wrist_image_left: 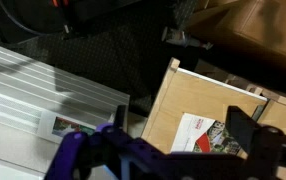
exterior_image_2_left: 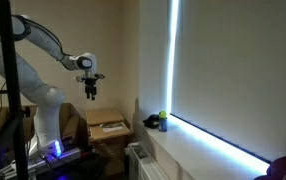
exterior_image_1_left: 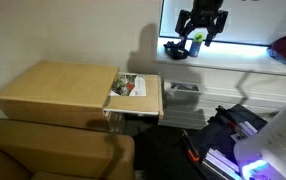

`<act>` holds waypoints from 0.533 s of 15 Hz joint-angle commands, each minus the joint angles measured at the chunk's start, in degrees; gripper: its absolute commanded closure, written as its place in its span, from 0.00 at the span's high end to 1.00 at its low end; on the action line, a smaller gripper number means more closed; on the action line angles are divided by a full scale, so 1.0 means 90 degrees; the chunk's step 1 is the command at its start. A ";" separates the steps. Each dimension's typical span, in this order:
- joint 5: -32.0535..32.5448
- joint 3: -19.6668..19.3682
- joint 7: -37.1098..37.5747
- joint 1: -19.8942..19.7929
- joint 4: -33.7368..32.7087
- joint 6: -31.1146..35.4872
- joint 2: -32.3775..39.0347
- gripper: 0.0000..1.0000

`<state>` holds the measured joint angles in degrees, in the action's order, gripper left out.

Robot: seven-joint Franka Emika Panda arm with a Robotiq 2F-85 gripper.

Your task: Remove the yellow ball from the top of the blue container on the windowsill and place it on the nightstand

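The wrist view alone shows the hand (wrist_image_left: 179, 132) spread wide with nothing between its fingers, looking down on the wooden desk (wrist_image_left: 168, 100) and a magazine (wrist_image_left: 198, 135) lying on it. In an exterior view the yellow ball (exterior_image_2_left: 163, 117) sits on top of the blue container (exterior_image_2_left: 162, 126) on the windowsill (exterior_image_2_left: 193, 150), well apart from the hand (from another angle the two merely overlap)

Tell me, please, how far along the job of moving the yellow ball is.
Done: nothing yet; the yellow ball sits on the blue container on the windowsill. In hand: the gripper hangs above the nightstand, jaws open and empty in the wrist view. Left: reach the ball, grasp it, carry it to the nightstand.
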<state>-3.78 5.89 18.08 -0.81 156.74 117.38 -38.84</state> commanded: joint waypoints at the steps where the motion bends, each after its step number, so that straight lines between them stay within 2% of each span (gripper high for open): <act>1: -0.0010 0.0014 -0.0012 -0.0018 -0.0010 -0.0017 -0.0001 1.00; 3: -0.0171 -0.0247 0.0368 -0.0384 -0.0416 0.0093 0.0597 1.00; 8: -0.0173 -0.1281 0.0380 -0.1220 -0.1751 0.0184 0.1567 1.00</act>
<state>-4.04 -1.99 21.40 -7.92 148.85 119.24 -31.86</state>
